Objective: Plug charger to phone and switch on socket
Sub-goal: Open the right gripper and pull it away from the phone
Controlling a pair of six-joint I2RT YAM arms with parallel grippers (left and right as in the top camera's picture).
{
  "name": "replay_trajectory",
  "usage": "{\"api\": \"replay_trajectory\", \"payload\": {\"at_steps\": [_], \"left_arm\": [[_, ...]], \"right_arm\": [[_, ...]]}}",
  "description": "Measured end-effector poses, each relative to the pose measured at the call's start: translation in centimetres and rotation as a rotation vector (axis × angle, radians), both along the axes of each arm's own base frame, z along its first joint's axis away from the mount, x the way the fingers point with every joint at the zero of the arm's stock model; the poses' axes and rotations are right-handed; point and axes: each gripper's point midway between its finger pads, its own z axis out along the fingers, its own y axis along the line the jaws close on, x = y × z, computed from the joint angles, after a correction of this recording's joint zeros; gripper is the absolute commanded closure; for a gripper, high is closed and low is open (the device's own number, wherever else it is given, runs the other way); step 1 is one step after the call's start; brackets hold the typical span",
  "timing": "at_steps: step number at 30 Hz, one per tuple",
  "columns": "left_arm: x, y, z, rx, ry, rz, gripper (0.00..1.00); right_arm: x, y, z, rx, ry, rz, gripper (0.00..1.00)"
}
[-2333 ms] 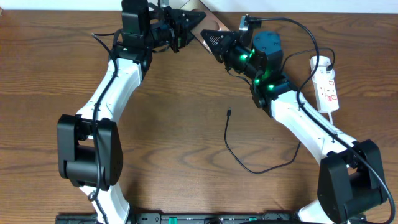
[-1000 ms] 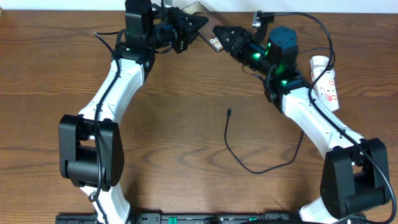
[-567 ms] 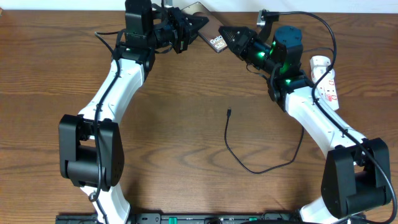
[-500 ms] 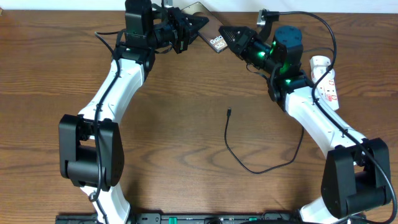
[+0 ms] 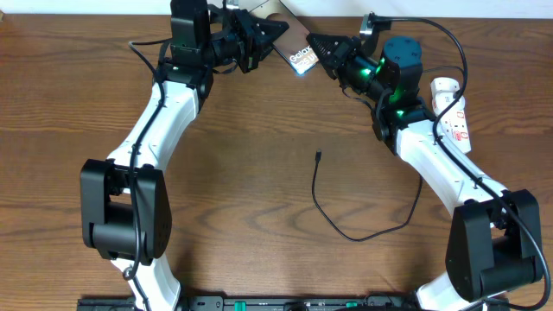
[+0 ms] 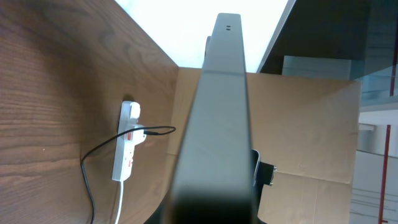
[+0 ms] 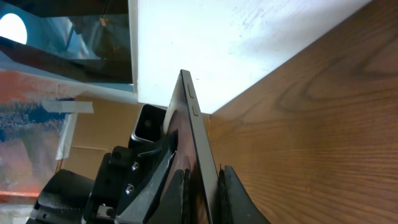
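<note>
Now | left gripper (image 5: 277,28) clamped on Galaxy phone (image 5: 300,56), far edge | right gripper (image 5: 314,41) clamped on same phone | charger cable (image 5: 314,194) loose mid-table | power strip (image 5: 455,117) far right

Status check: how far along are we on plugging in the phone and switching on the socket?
Done: phone is up off the table. In hand: left gripper and right gripper both clamp it. Left: charger connector lies loose on the table, not plugged in; socket untouched.
</note>
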Motion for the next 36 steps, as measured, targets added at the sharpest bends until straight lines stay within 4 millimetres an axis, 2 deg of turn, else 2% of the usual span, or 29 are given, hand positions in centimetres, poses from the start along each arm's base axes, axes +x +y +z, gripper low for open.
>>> {"api": "replay_trajectory", "payload": {"at_steps": [4, 11, 17, 18, 23, 26, 31, 36], "left_arm": [[0.0, 0.0, 0.0, -0.001, 0.001, -0.003, 0.92], [-0.3, 0.0, 0.1, -0.010, 0.010, -0.021, 0.83], [-0.6, 0.0, 0.1, -0.016, 0.013, -0.038, 0.83], [-0.6, 0.0, 0.1, -0.016, 0.012, -0.041, 0.79], [-0.8, -0.1, 0.2, -0.017, 0.007, -0.056, 0.78], [-0.9, -0.1, 0.8, -0.024, -0.032, -0.069, 0.78], [-0.9, -0.3, 3.1, -0.048, -0.160, -0.095, 0.78], [-1.0, -0.3, 4.1, -0.059, -0.217, -0.104, 0.78]], "right_arm": [[0.0, 0.0, 0.0, 0.002, 0.001, 0.002, 0.99], [-0.2, 0.3, 0.7, 0.013, -0.030, 0.022, 0.99], [-0.4, 0.4, 0.8, 0.016, -0.036, 0.035, 0.99], [-0.4, 0.4, 0.8, 0.016, -0.036, 0.037, 0.99], [-0.7, 0.9, 1.0, 0.019, -0.041, 0.053, 0.99], [-0.7, 1.1, 1.1, 0.022, -0.047, 0.053, 0.99], [-0.7, 1.0, 1.5, 0.043, -0.036, 0.045, 0.99], [-0.9, 1.0, 2.5, 0.055, -0.040, 0.048, 0.99]]}}
